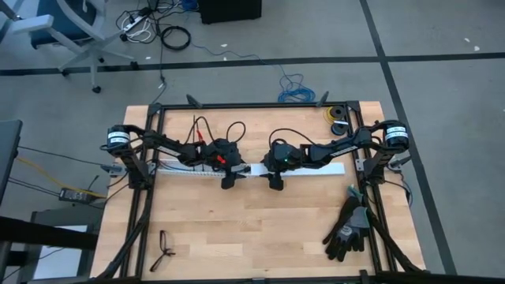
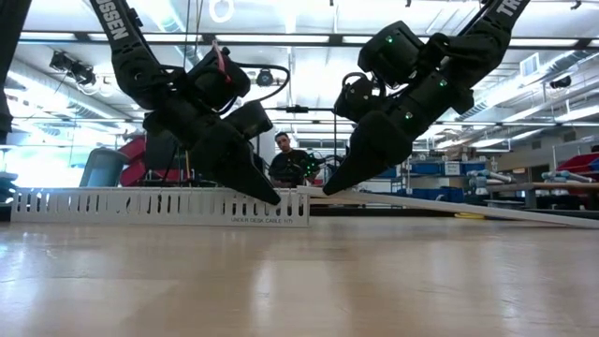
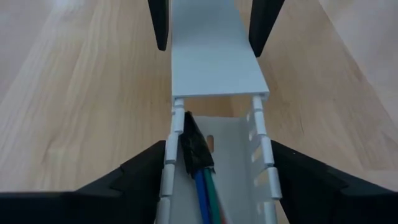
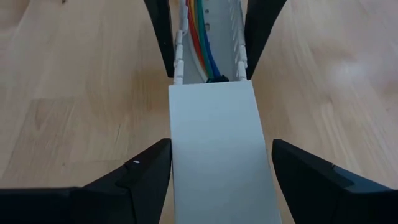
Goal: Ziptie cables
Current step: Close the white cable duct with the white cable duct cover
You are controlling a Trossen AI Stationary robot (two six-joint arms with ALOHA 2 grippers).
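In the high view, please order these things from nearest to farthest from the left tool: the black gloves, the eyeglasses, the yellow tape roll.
From the left tool:
1. Eyeglasses, front left.
2. Yellow tape roll, back right corner.
3. Black gloves, front right.

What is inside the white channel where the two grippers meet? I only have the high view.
Observer: The left wrist view shows the cables lying inside the slotted channel, with their dark sheath nearest the cover.
Operator: Does the cover hide them yet?
Observer: No. In the right wrist view the cover, which the right gripper straddles, ends right at the sheath, and the coloured wires beyond it lie uncovered.
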